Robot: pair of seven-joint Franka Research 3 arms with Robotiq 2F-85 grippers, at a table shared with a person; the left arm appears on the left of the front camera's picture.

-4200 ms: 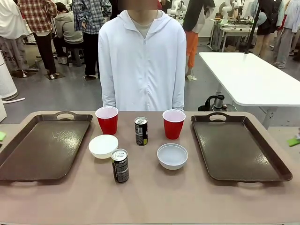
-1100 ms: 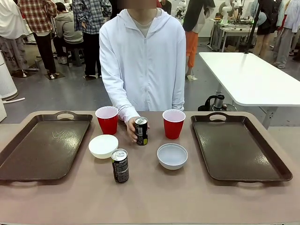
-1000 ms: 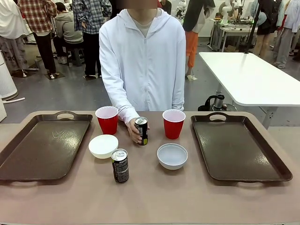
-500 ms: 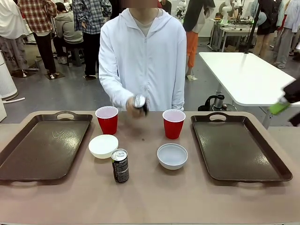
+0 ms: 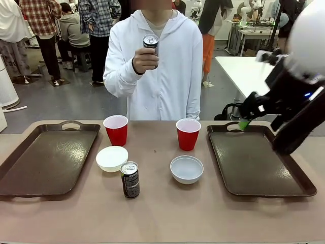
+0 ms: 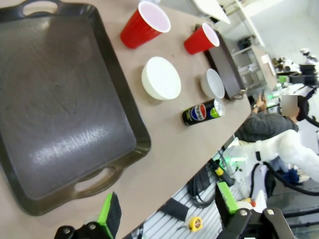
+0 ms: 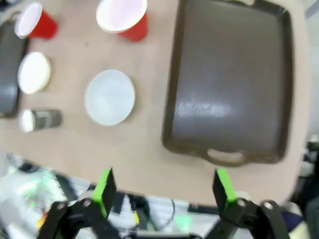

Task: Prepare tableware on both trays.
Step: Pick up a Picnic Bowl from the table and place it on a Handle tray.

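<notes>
- Left tray (image 5: 45,157), bare at the table's left end: stiff plastic, probably light. The left gripper (image 6: 168,206) hung off its near rim, fingers spread wide and empty.
- Left red cup (image 5: 116,130) and cream bowl (image 5: 111,158), standing between the trays: the cup looked thin-walled and crushable (a light pinch across the rim would suit); the bowl looked rigid, best taken by its rim.
- Table can (image 5: 130,179), upright just beside the cream bowl: smooth, likely slippery, best gripped mid-body. Whether it was full could not be told.
- Raised can (image 5: 151,43), held in the person's hand (image 5: 144,60): lower body hidden by fingers.
- Right red cup (image 5: 188,134) and greyish bowl (image 5: 186,169): the same handling was judged to apply.
- Right tray (image 5: 259,160), bare: the right gripper (image 7: 163,189) hovered above it, fingers apart and empty; the right wrist view was blurred.
</notes>
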